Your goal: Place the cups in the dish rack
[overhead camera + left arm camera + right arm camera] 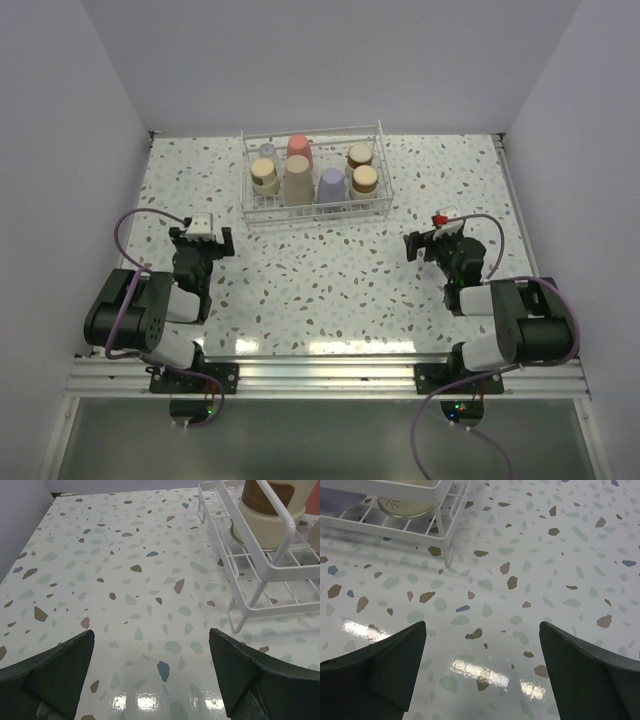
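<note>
The white wire dish rack [315,214] stands at the back middle of the table. In it are all the cups, upside down: a tiny clear one [266,151], a coral-red one [298,146], a larger beige one [298,182], a lavender one [331,185] and three cream ones with tan bands [264,177] [360,155] [365,179]. My left gripper [200,238] [150,662] is open and empty, low over the table, front-left of the rack [260,567]. My right gripper [425,243] [482,652] is open and empty, front-right of the rack [395,527].
White walls close in the speckled table [320,280] on the left, back and right. The left wrist view shows a tan-banded cup [270,515] in the rack's near corner. The right wrist view shows a pale cup [405,507] and a lavender edge [340,500].
</note>
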You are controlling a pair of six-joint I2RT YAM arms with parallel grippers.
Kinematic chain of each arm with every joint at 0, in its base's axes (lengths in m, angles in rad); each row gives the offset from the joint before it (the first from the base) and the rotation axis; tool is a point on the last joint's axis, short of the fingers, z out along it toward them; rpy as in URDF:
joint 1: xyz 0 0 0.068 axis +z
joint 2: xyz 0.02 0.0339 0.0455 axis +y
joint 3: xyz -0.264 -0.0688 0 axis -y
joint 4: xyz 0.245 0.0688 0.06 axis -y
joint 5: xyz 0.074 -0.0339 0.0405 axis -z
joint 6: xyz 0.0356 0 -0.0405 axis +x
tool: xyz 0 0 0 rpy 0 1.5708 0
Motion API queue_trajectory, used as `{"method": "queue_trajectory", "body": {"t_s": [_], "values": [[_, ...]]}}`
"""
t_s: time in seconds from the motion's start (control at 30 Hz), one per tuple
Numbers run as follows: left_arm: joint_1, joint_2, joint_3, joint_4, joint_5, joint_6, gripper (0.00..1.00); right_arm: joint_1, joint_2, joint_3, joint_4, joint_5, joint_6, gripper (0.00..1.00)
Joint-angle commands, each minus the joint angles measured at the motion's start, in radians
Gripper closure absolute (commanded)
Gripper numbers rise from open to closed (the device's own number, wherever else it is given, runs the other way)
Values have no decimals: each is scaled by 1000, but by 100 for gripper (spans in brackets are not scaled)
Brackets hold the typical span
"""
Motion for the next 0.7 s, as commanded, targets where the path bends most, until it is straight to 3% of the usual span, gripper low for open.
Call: {"method": "queue_trajectory", "body": {"t_s": [0.0,0.17,0.33,0.4,0.47,0.53,0.63,0.67], "values": [[0,-3,18,82,3,24,0,-55,30,91,1,-135,11,2],[0,-3,18,79,6,24,0,-58,101,276,-298,-120,24,2],[0,-1,18,81,6,24,0,-58,150,377,-419,-147,22,2],[0,-3,17,81,6,24,0,-57,128,336,-380,-224,-22,2],[0,-3,18,81,6,24,0,-58,93,284,-263,-201,-10,2],[0,-1,18,81,6,24,0,-57,72,181,-156,-90,8,2],[0,-3,18,81,6,24,0,-29,136,37,217,55,69,2],[0,-1,18,81,6,23,0,-26,110,34,118,72,73,2]]}}
